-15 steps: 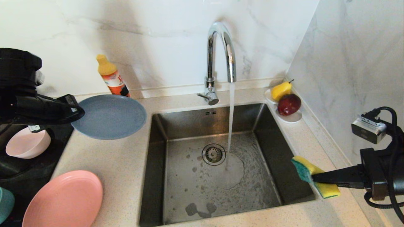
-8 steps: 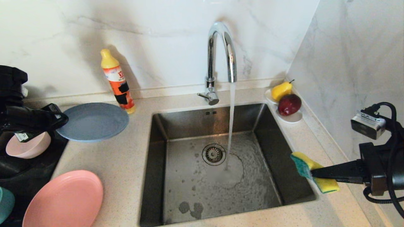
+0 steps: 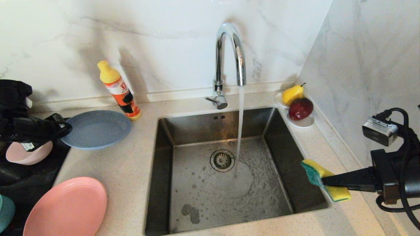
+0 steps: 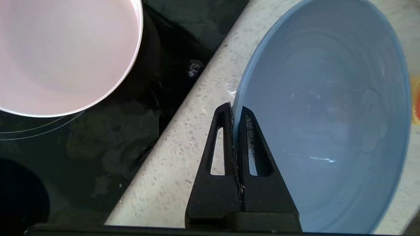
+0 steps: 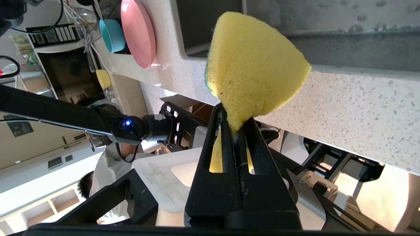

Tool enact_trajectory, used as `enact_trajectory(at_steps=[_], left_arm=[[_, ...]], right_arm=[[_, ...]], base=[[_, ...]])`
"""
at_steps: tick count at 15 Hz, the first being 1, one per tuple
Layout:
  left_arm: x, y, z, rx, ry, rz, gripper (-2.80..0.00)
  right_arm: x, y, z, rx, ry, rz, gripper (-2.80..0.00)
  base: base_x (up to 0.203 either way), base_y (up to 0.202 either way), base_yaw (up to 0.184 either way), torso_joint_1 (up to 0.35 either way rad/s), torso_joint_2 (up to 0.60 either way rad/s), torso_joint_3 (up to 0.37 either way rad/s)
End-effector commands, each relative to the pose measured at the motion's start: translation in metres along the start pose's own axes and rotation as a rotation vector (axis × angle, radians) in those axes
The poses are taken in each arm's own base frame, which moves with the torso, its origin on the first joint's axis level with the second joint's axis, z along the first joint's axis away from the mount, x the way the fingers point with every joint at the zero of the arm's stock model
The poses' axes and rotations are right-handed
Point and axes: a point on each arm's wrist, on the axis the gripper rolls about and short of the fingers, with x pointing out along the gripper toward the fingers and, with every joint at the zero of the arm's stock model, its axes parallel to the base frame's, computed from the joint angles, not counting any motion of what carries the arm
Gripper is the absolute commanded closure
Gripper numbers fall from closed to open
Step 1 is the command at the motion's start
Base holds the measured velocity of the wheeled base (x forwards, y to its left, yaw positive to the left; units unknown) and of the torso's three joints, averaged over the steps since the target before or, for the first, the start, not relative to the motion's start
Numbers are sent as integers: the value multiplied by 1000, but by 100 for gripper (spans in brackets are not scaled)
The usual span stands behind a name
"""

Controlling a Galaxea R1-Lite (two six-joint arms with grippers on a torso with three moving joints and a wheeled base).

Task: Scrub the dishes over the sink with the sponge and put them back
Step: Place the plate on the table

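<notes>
My left gripper [image 3: 64, 128] [image 4: 235, 108] is shut on the rim of the grey-blue plate [image 3: 96, 129] [image 4: 328, 124], which sits low over the counter left of the sink [image 3: 197, 127]. The pale pink bowl [image 3: 26, 154] [image 4: 62, 52] lies just beside it on the black cooktop. The salmon-pink plate [image 3: 69, 209] [image 5: 137, 31] rests at the front left, with the teal bowl [image 3: 5, 211] [image 5: 111, 34] at the edge. My right gripper [image 3: 323, 181] [image 5: 234, 126] is shut on the yellow and green sponge [image 3: 320, 178] [image 5: 252, 65] over the sink's right rim.
Water runs from the chrome faucet [image 3: 229, 55] into the basin near the drain strainer [image 3: 222, 160]. A tilted soap bottle [image 3: 119, 90] stands behind the blue plate. A white dish with a pear [image 3: 292, 94] and a red apple [image 3: 300, 108] sits at the back right corner.
My left gripper has carried the grey-blue plate left and down from beside the sink to the counter by the cooktop, uncovering the soap bottle. The right gripper with the sponge has stayed put.
</notes>
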Motion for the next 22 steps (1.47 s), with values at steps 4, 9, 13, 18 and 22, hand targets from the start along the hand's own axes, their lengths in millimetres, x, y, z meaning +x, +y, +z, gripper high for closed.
enact_trajectory(at_steps=[4, 9, 13, 18, 22], left_arm=[[15, 11, 0, -20, 8, 27, 0], [25, 24, 0, -25, 14, 56, 0], [24, 27, -3, -29, 29, 55, -280], [-2, 21, 6, -24, -9, 28, -280], [-64, 17, 4, 52, 57, 54, -280]], right_arm=[[3, -4, -2, 16, 15, -4, 0], [3, -5, -3, 20, 18, -5, 0], [3, -5, -3, 19, 18, -4, 0], [3, -5, -4, 20, 22, -3, 0], [8, -8, -4, 23, 38, -4, 0]], base=[[0, 0, 0, 0, 0, 0], [0, 0, 0, 0, 0, 0], [0, 0, 0, 0, 0, 0], [0, 0, 0, 0, 0, 0], [0, 0, 0, 0, 0, 0]])
